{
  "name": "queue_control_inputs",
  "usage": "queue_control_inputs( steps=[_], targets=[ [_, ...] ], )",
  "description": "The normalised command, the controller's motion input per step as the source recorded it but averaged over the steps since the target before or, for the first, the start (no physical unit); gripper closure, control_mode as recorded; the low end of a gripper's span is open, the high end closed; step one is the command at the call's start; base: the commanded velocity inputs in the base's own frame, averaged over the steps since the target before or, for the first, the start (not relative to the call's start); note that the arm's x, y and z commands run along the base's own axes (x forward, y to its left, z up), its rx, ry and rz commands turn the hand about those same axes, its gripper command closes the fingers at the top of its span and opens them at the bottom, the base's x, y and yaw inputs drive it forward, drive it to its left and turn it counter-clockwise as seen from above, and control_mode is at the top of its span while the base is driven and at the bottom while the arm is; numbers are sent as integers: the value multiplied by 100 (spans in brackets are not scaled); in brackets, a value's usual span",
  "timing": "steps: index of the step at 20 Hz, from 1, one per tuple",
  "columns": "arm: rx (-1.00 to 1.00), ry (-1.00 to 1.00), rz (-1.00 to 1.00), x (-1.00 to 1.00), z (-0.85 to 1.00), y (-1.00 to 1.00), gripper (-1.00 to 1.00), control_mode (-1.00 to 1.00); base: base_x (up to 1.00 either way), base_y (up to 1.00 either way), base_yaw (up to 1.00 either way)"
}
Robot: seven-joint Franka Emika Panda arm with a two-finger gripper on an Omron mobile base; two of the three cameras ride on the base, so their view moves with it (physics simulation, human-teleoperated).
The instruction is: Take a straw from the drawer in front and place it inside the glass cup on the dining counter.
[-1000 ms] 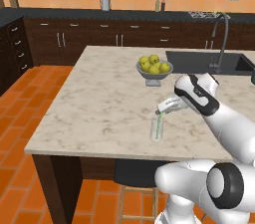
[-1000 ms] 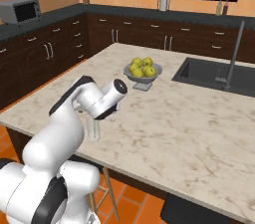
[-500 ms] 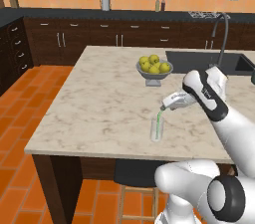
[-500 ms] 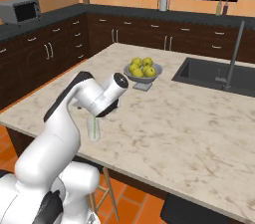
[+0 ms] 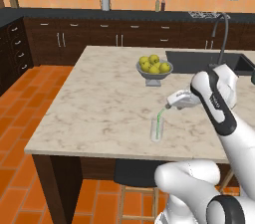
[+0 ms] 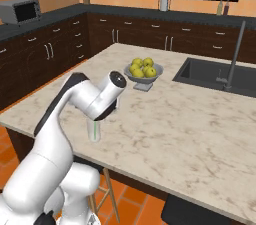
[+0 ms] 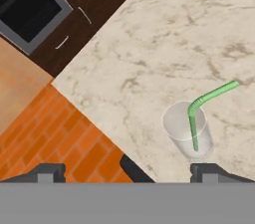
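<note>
1. Dining counter (image 5: 99, 108): a large island with a pale beige marbled top on a dark wood base. A built-in sink (image 5: 199, 61) with a tall faucet (image 5: 221, 34) occupies its far right part.
2. Glass cup (image 5: 157, 129): a small clear tumbler standing upright on the counter top near the front edge. In the right base view it (image 6: 93, 131) appears low behind the arm's forearm; the hand view looks down into its open mouth (image 7: 187, 131).
3. Straw (image 5: 159, 121): thin and bright green, standing inside the glass cup. Its lower end rests at the cup bottom, and its bent tip leans out over the rim (image 7: 209, 99). Nothing is touching it.
4. Gripper (image 7: 127, 170): held above the cup and apart from it, with its fingers spread as wide as they go and nothing between them. In the hand view the two dark fingertips (image 7: 47, 172) rise at the lower edge; the cup lies just above the right-hand tip.
5. Fruit bowl (image 5: 154, 70): a grey footed bowl holding yellow-green fruit, farther back on the counter and well apart from the cup (image 6: 143, 75).
6. Background: dark cabinets under a black worktop (image 5: 124, 15) along the far wall, and a microwave (image 6: 22, 11) on the side worktop.
7. Orange tiled floor (image 5: 30, 98) around the island.
</note>
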Motion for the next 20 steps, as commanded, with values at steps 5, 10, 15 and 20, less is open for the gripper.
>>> queue_control_inputs(
  steps=[5,10,15,20],
  targets=[
    [0,-2,-5,-32,-8,-14,-100,-100,0,0,0],
    [0,-1,-5,-32,-5,-11,-100,-100,0,0,0],
    [0,0,-4,-21,-3,-4,-100,-100,0,0,0],
    [0,0,-1,-13,-7,-1,-100,-100,0,0,0]
  ],
)
